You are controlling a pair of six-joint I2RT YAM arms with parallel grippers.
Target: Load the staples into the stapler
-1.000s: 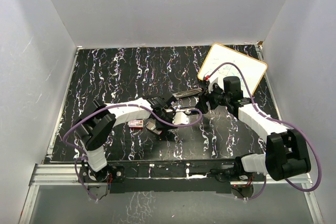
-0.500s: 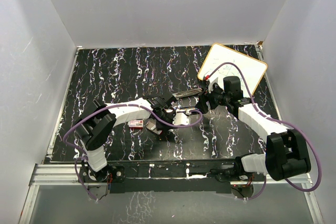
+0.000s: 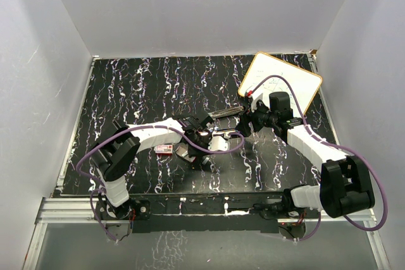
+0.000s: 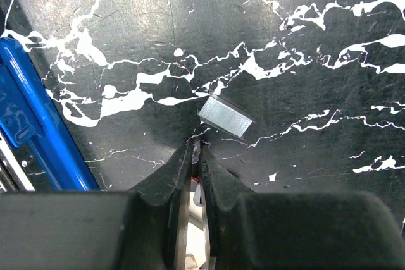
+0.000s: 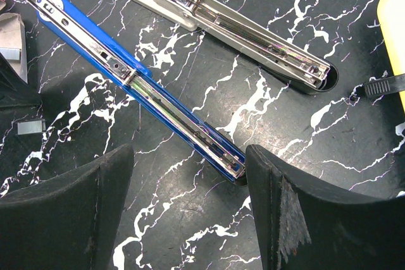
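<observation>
— Where is my left gripper point(image 4: 195, 150)?
— Clenched on nothing I can see. The staple strip point(image 4: 225, 117) lies just past its tips, slightly right, its long axis slanting.
— Right?
— My right gripper point(image 5: 188, 155) hangs spread above the diagonal stapler point(image 5: 139, 80). Only that camera shows it opened out; overhead also shows the staple box point(image 3: 164, 149).

The left tool point(image 4: 196, 148), pinched together, sits just beside a staple strip point(image 4: 225, 117).

White arms point(image 3: 297, 134) with black joints point(image 3: 345, 188), black pincers point(image 5: 186, 156), purple cables point(image 3: 273, 77).
</observation>
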